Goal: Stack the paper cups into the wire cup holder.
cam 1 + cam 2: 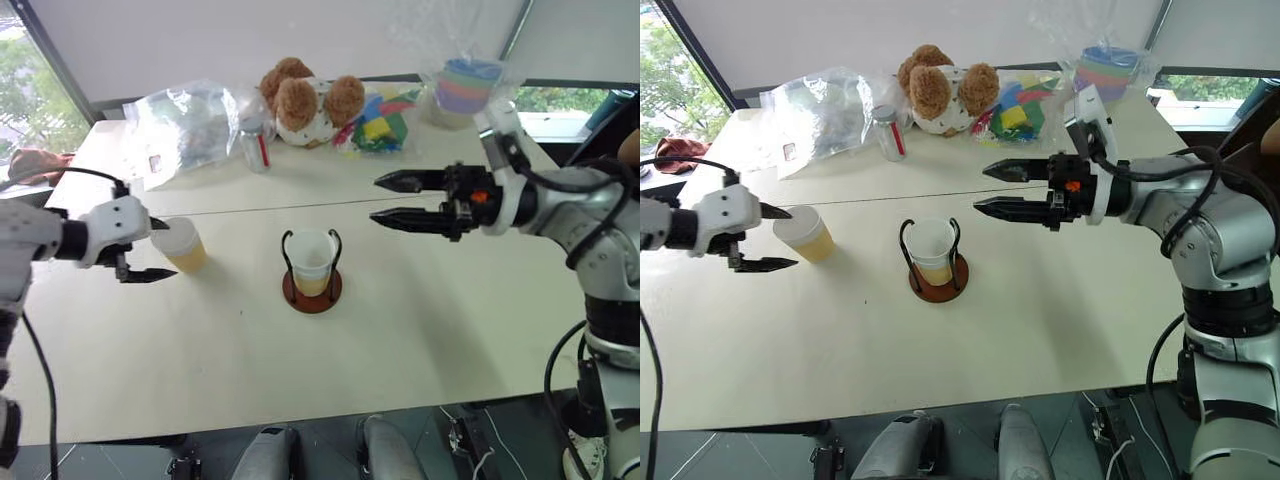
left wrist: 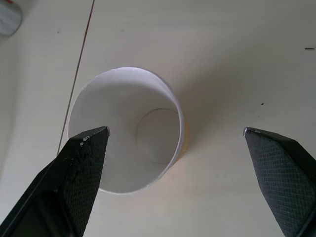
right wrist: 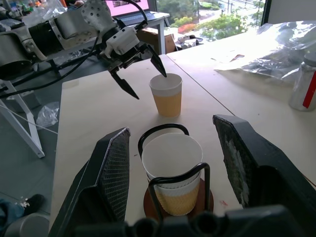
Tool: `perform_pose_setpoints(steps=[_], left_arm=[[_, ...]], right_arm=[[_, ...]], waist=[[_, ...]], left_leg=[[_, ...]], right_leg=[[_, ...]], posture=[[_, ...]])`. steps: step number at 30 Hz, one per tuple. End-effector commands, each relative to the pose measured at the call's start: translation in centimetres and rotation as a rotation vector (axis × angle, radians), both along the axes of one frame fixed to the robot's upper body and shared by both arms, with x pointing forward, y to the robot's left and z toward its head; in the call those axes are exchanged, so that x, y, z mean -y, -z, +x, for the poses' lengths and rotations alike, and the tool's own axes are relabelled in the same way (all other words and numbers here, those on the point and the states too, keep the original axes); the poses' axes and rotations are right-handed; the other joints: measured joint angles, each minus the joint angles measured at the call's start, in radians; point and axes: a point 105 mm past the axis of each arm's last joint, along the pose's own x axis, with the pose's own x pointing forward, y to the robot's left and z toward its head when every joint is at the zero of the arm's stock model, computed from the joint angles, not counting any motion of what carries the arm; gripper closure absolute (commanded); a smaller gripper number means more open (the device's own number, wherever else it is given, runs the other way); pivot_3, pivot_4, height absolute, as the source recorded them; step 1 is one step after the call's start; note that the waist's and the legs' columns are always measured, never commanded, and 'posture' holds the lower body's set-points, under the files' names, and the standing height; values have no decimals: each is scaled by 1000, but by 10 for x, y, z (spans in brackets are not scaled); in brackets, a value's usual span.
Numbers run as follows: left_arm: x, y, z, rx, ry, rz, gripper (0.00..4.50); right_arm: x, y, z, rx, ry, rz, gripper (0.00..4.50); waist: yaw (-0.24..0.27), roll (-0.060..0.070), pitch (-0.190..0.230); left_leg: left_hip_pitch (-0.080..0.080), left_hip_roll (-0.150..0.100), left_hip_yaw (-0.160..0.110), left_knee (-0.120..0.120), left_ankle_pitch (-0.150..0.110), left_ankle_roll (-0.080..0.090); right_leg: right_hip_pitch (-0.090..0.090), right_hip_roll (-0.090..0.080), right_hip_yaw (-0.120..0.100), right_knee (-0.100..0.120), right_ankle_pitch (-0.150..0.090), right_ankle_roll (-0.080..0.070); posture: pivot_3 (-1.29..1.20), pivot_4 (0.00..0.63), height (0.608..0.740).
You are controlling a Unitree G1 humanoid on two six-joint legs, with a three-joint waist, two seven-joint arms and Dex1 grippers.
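1. Paper cups first: one loose paper cup [image 1: 180, 243] stands upright on the tabletop [image 1: 420, 340], out toward the robot's left, well apart from the wire cup holder [image 1: 312, 270].
2. That holder sits mid-tabletop with cups already nested between its black loops. The right wrist view shows more than one rim stacked there [image 3: 173, 170], though how many I cannot count for sure.
3. Left gripper [image 1: 150, 250] is right at the loose cup, jaws spread wide. In the left wrist view one finger [image 2: 81, 168] hangs over the cup's open mouth, the other well out to the side.
4. So that's the danger: closing from here, the near finger looks set to go inside the rim rather than outside the wall, and could crumple the thin paper or tip the cup over.
5. Right gripper [image 1: 405, 200] hovers above and to the right of the holder, jaws apart and holding nothing, pointing across toward the left arm.
6. Second risk: the carry. The left arm must bring the cup over the holder, and the right gripper is near that path, so a clash or a knocked wire loop is possible.
7. Third: a tilted cup could catch a loop instead of nesting.
8. Clutter at the far edge, the teddy bear [image 1: 305, 98] and plastic bag [image 1: 190, 118], lies well clear.
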Motion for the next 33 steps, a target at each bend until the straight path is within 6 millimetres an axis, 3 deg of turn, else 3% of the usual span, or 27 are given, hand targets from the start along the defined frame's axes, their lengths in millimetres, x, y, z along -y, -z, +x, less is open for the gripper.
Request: perform_pose_setpoints(steps=[1,2,5,12,18,20,24,27,30,33], left_arm=[[1,2,4,-28,37,36,0],[2,4,4,-38,43,39,0],[4,9,14,-43,58,64,839],[5,12,18,-68,84,76,4336],[9,3,21,-42,105,88,4463],[21,-25,25,2,141,89,4463],[77,-99,24,74,303,-6,4463],[122,-128,11,75,454,-61,4463],[162,-138,-5,8,619,-116,4463],[176,-132,-7,-47,683,-116,4463]], right_arm=[[1,-11,-7,54,11,7,1618],[1,-11,-7,54,15,6,1618],[2,-9,-9,53,26,-1,1556],[3,-5,-10,53,46,-18,1556],[3,-1,-10,47,60,-36,1556],[8,2,-7,35,83,-42,1556],[24,11,1,31,171,-103,1556],[36,9,-1,47,213,-134,1556],[48,11,-15,40,215,-214,1556],[51,10,-26,40,210,-252,1556]], waist=[[0,0,0],[-1,0,0],[-1,0,0],[-3,0,0],[-2,0,0],[3,-2,0],[15,-4,1],[17,-4,1],[18,-3,1],[8,-2,1]], left_leg=[[0,0,0,0,0,0],[0,0,0,0,0,0],[1,0,0,0,0,0],[0,0,0,0,0,0],[0,0,0,1,0,0],[0,0,0,2,0,0],[-8,0,-8,14,-1,2],[-7,-2,-5,16,-3,5],[-5,-2,-4,15,-4,7],[-5,-2,-4,15,-4,7]], right_leg=[[0,0,0,1,0,0],[0,0,0,5,0,0],[-1,0,0,7,0,0],[-1,0,-1,7,0,0],[-1,0,-1,7,0,0],[-1,0,-1,8,0,0],[0,2,-8,8,0,0],[2,0,-7,7,1,3],[2,-1,-5,8,0,4],[1,0,-4,8,0,4]], posture=[[0,150,740],[0,150,740],[0,150,740],[0,150,740],[0,150,740],[0,150,740],[0,150,740],[0,150,740],[0,150,740],[0,150,740]])
